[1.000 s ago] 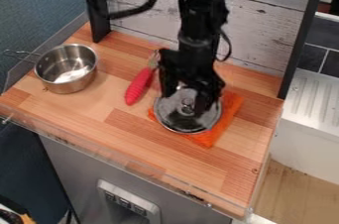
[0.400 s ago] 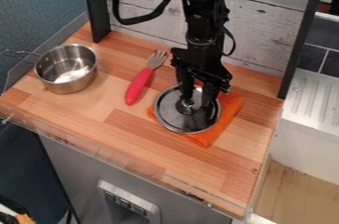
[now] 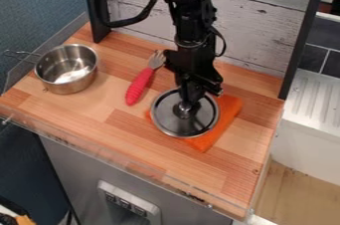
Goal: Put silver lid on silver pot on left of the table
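Observation:
My gripper [image 3: 187, 105] points down over the orange cloth, its fingers shut just behind the knob at the middle of the silver lid [image 3: 168, 122]. The round lid has a steel rim and a darker, shiny top; it covers part of the cloth, and whether it touches the cloth I cannot tell. At the left of the table stands the silver pot [image 3: 64, 82], upright and open at the top, with its wire handle toward the upper left.
A fork with a red handle [image 3: 138, 86] lies between pot and lid. The orange cloth [image 3: 228, 108] is flat under the lid's right side. A clear rail [image 3: 142, 168] runs along the table's front edge, and black posts flank the white plank wall behind.
The fingers were apart behind the knob and have come together there. Gripper and lid have shifted slightly left, and the lid a little toward the front. The pot and fork have not moved.

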Robot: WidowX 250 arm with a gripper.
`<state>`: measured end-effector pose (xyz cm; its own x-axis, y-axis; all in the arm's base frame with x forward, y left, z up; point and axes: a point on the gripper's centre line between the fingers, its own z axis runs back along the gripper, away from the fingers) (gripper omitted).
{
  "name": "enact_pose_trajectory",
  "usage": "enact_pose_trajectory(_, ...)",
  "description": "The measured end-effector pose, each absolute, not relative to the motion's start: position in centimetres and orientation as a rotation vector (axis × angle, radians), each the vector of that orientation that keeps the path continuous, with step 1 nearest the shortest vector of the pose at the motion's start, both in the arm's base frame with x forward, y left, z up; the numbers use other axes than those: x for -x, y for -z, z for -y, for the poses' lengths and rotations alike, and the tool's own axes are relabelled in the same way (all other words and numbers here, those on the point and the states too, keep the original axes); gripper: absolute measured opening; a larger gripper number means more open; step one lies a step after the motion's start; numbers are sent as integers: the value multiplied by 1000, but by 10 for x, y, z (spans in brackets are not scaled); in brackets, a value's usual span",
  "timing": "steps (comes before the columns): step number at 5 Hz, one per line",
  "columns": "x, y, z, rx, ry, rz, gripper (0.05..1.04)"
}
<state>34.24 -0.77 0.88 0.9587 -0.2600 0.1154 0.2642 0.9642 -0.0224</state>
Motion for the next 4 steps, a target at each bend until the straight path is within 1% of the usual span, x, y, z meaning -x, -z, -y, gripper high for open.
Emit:
enact_pose_trajectory(1,-339,-18,9,51,244,126,520)
enact_pose_trajectory(2,-335,-21,9,43,240,137,833)
enact_pose_trajectory(3,-334,-20,13,43,252,132,1015)
enact_pose_trajectory(4,-329,-16,14,31,262,117,976)
